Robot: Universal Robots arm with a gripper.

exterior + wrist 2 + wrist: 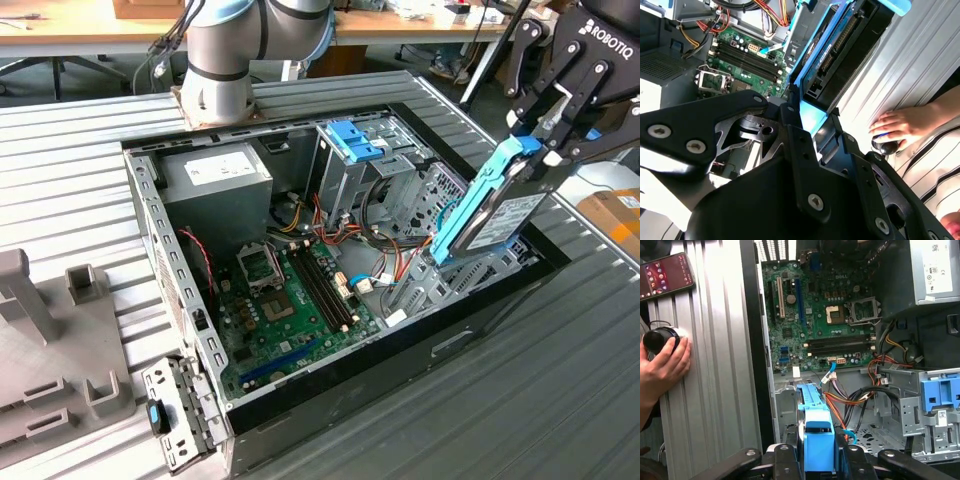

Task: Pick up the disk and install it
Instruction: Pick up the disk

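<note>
The disk (pixel 490 215), a grey drive with a white label in a bright blue carrier, hangs steeply tilted over the open computer case (pixel 180 300) at the exterior view's right. My gripper (pixel 545 140) is shut on its upper end. The lower end dips toward the metal bay (pixel 440 285) inside the case wall; whether they touch I cannot tell. In the first wrist view the blue carrier edge of the disk (pixel 815 415) runs out from the gripper (pixel 817 450). The second wrist view gives the disk (pixel 840 50) from its connector side beyond the gripper (pixel 812 117).
Inside the case are a green motherboard (pixel 290 300), a grey power supply (pixel 215 175) and a tall metal cage with a blue latch (pixel 352 140). A person's hand (pixel 662 367) rests on a black knob beside the case, near a phone (pixel 667 275). A grey fixture (pixel 40 340) stands at the left.
</note>
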